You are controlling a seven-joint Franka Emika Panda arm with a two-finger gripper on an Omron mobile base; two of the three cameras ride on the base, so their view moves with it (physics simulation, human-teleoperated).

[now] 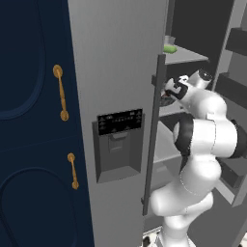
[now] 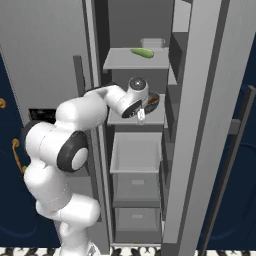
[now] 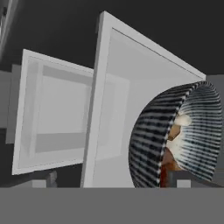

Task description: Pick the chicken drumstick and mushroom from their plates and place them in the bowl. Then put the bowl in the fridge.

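Note:
The fridge (image 1: 116, 72) stands open, and my arm reaches into it at its middle shelf (image 2: 155, 117). The dark-grey bowl (image 2: 154, 100) rests on that shelf, just beyond my gripper (image 2: 141, 116). In the hand view the bowl (image 3: 144, 140) is at the right and seems tipped because the hand is rolled. Inside it lie the reddish-brown chicken drumstick (image 3: 166, 164) and the tan mushroom (image 3: 175, 131). My gripper (image 3: 113, 179) is open, its dark tips wide apart, with nothing held. The plates are out of view.
A green vegetable (image 2: 142, 52) and a clear container (image 2: 152, 43) sit on the shelf above. Pale drawers (image 2: 136, 152) stack below the bowl's shelf. The open right door (image 2: 210, 125) stands close on the right. Navy cabinets with brass handles (image 1: 60, 91) are to the left.

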